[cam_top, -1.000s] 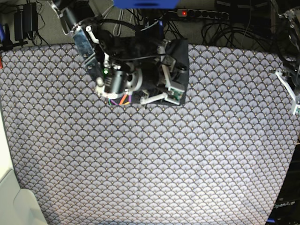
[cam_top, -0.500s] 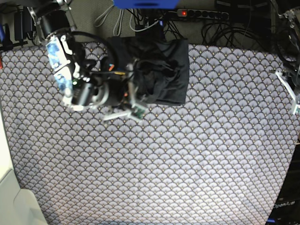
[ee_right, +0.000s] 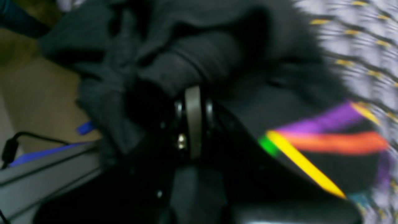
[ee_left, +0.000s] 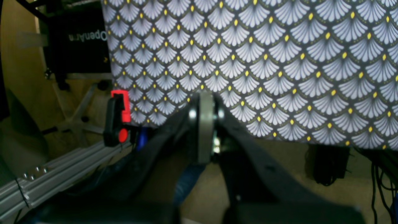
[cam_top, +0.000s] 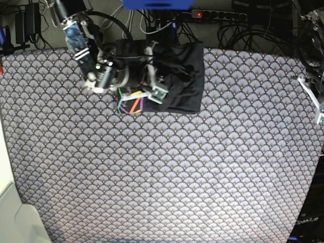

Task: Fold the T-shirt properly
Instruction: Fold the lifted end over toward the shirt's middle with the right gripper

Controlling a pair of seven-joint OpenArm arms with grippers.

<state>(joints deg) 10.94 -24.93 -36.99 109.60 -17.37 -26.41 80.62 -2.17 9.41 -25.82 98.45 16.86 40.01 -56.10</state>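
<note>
From my seat, near edge of the bench point(cam_top: 167, 202) is bare fan-patterned tablecloth point(cam_top: 212, 167), grey-white scales with yellow dots, running unbroken across the middle. Off to the base view's right edge, the left end effector point(ee_left: 205, 102) hangs over the cloth near its side, well apart from the garment; in its own wrist view I see its jaws pressed together with nothing between them, cloth edge behind and a red-and-black clamp point(ee_left: 117, 118) beside an aluminium rail lower down. Farther back, at the far edge of the bench, the T-shirt point(cam_top: 182, 76) lies bunched in a dark heap, one flat panel toward the view's right, rainbow print lines point(cam_top: 130, 105) showing at its near left corner. The right end effector point(cam_top: 150, 86) is above the heap's left part; its wrist view, blurred, shows the jaws drawn together with dark folds of fabric point(ee_right: 186, 62) below the tips, so I read it as shut above the shirt, holding nothing. Purple, orange, yellow and green stripes point(ee_right: 323, 140) show just beside it. Behind the bench, cables and a power strip point(cam_top: 217, 15).
</note>
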